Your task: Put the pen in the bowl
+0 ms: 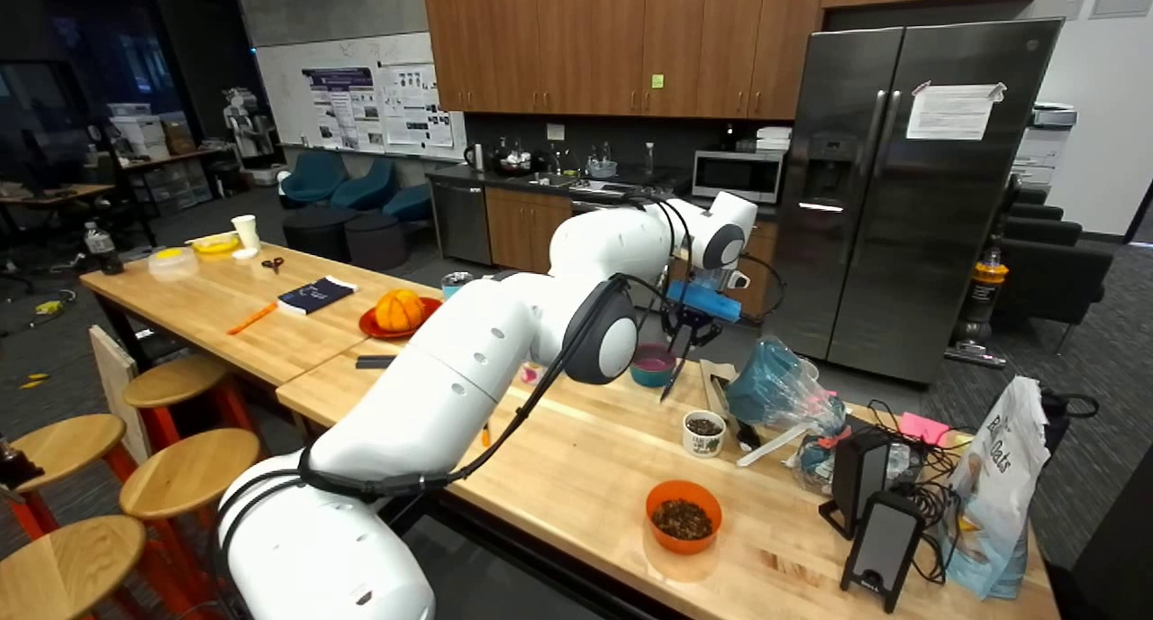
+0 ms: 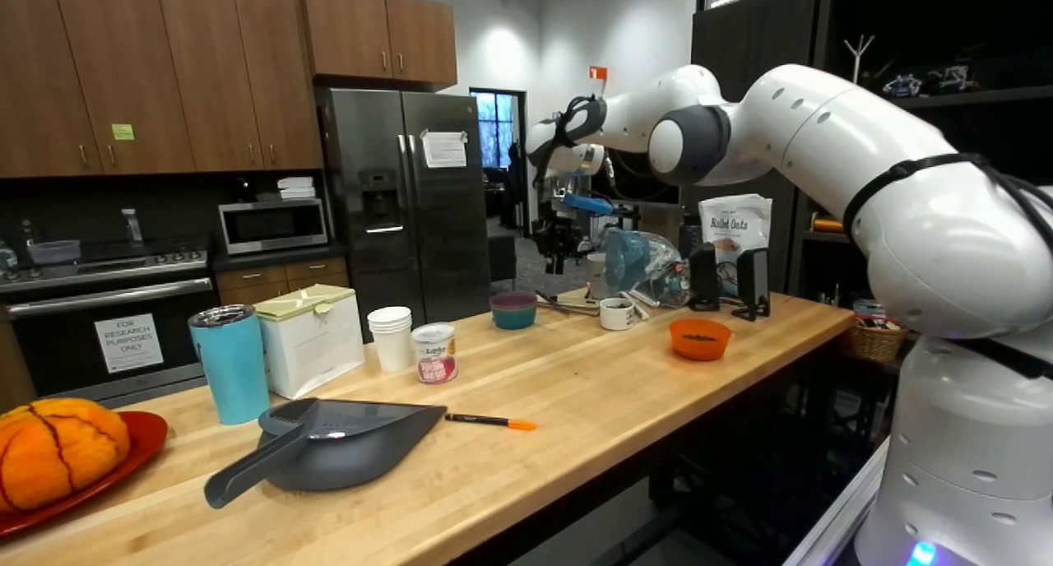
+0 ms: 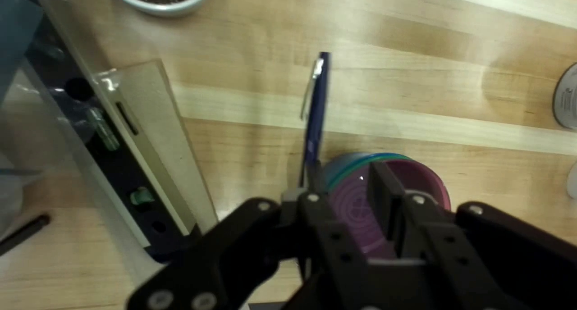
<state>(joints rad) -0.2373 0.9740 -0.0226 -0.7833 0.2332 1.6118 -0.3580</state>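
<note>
A dark blue pen [image 3: 318, 103] with a silver clip shows beside the purple-maroon bowl [image 3: 358, 206] in the wrist view. Its lower part is hidden under my left finger. It also shows as a dark stick in both exterior views [image 1: 669, 382] [image 2: 552, 302]; I cannot tell whether it touches the finger. The bowl sits in a teal bowl on the table, in both exterior views [image 1: 653, 359] [image 2: 513, 300]. My gripper [image 3: 348, 177] is above the bowl with its fingers apart and nothing between them. It also shows in both exterior views [image 1: 688, 330] [image 2: 556, 262].
A white pot of soil [image 1: 703, 433], an orange bowl [image 1: 682, 515] and a plastic bag [image 1: 776, 381] stand nearby. A black level [image 3: 108, 139] lies left of the pen. A can [image 2: 435, 352], cups [image 2: 390, 340], a dustpan [image 2: 354, 443] and an orange-tipped marker [image 2: 490, 420] are on the table.
</note>
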